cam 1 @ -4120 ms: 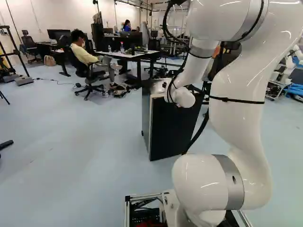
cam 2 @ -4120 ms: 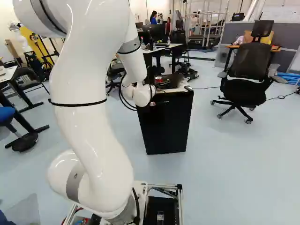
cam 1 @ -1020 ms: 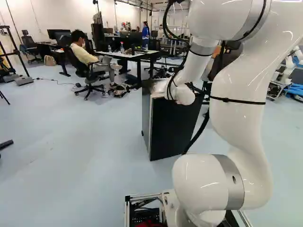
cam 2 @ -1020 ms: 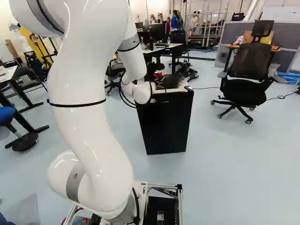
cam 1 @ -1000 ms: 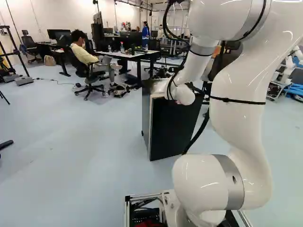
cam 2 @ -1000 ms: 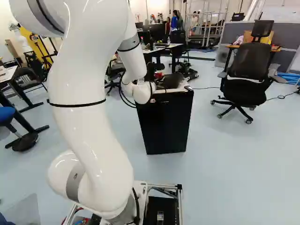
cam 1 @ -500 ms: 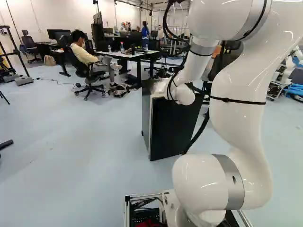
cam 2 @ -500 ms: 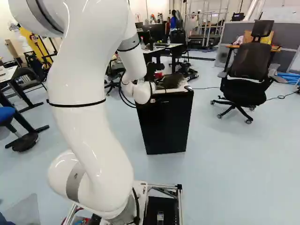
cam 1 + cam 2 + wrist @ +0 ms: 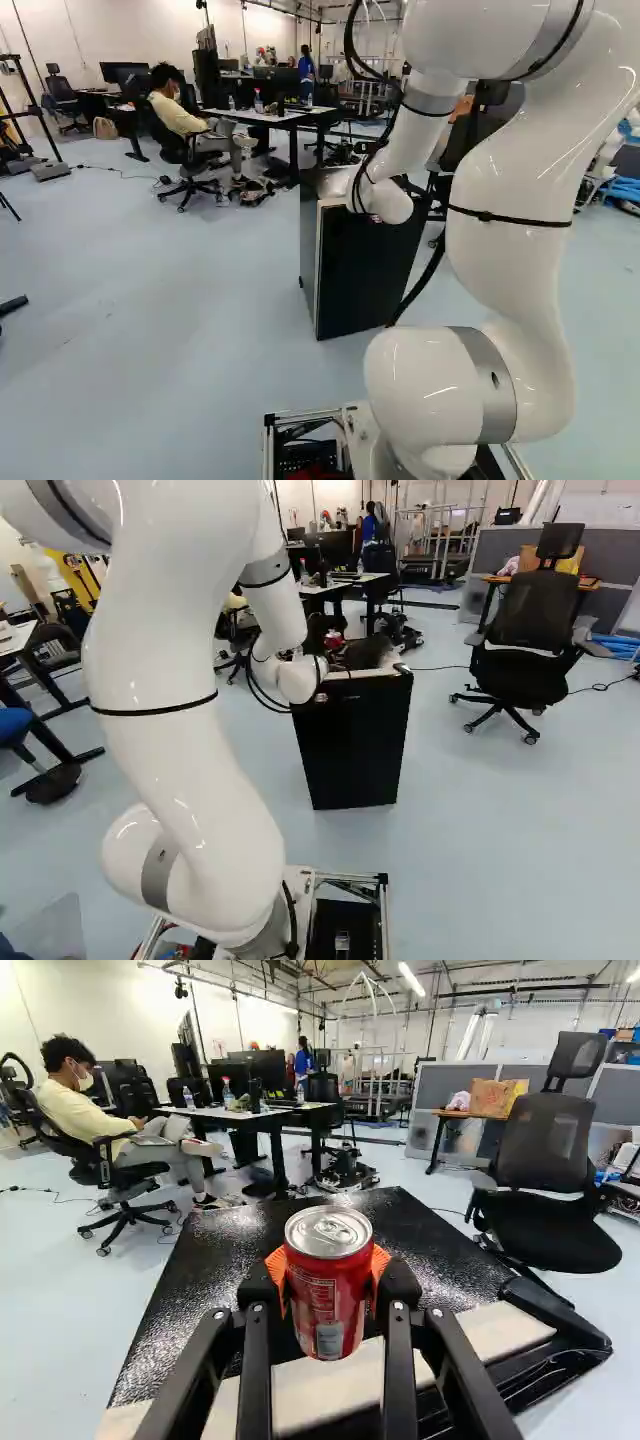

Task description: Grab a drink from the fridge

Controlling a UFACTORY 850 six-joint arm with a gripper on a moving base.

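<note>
A red metal drink can [image 9: 322,1290] is held between the orange-padded black fingers [image 9: 258,1287], over the black box-shaped fridge [image 9: 352,745], twelve o'clock from the silver-framed base [image 9: 384,920]. The grab seems achieved; steady withdrawal toward six o'clock is needed.

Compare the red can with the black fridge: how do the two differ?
Colour: the can is bright red with a silvery top, while the fridge is mostly black.
Shape and size: the can is a small cylinder; the fridge is boxy and far larger.
Support: the can is held between the orange pads of the gripper, while the fridge stands on the floor.
Both are upright.
</note>
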